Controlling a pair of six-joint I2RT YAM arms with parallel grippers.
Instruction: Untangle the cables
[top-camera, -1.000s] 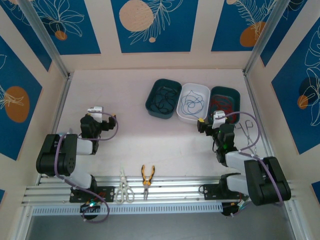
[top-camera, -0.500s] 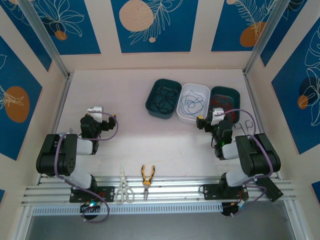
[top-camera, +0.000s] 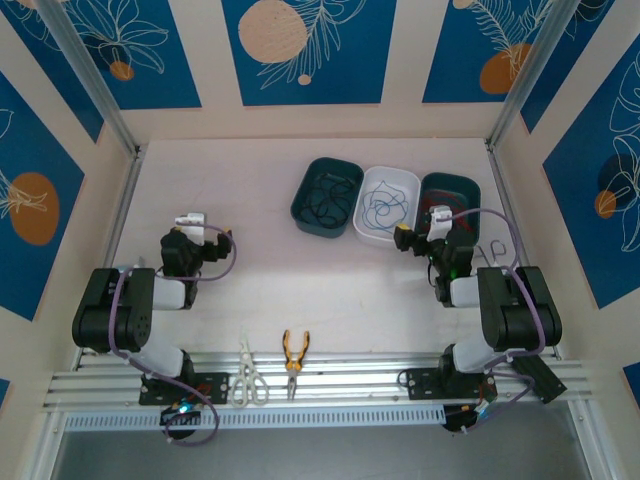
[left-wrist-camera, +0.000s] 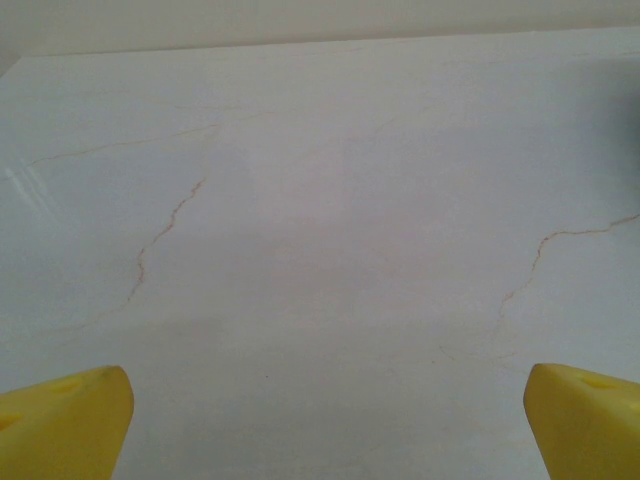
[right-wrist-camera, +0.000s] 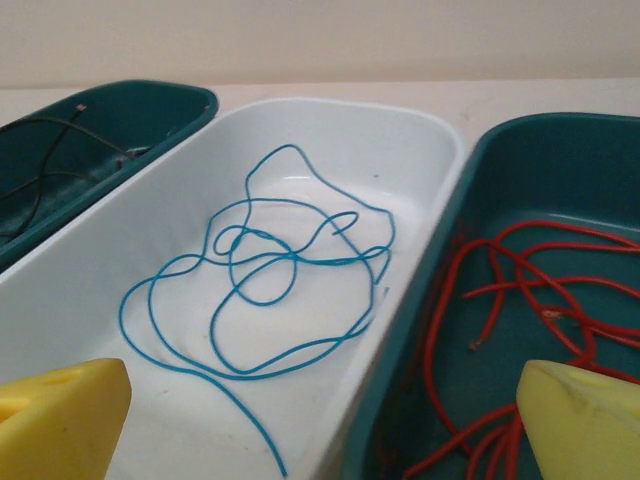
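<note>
Three cables lie apart in three trays at the back right. The black cable (top-camera: 325, 195) (right-wrist-camera: 40, 180) is in the left teal tray (top-camera: 303, 200). The blue cable (top-camera: 384, 210) (right-wrist-camera: 270, 280) loops loosely in the white tray (top-camera: 362, 200). The red cable (top-camera: 447, 205) (right-wrist-camera: 520, 290) is in the right teal tray (top-camera: 476, 195). My right gripper (top-camera: 420, 238) (right-wrist-camera: 322, 415) is open at the near ends of the white and right teal trays, nothing between its yellow fingers. My left gripper (top-camera: 203, 233) (left-wrist-camera: 325, 415) is open over bare table at the left.
White-handled scissors (top-camera: 246, 375) and orange-handled pliers (top-camera: 294, 352) lie at the front rail. Metal forceps (top-camera: 495, 262) lie to the right of my right arm. Walls close the table at the back and both sides.
The right arm has folded upright and its gripper has moved away from the base, up to the near ends of the trays. The left arm has not moved.
</note>
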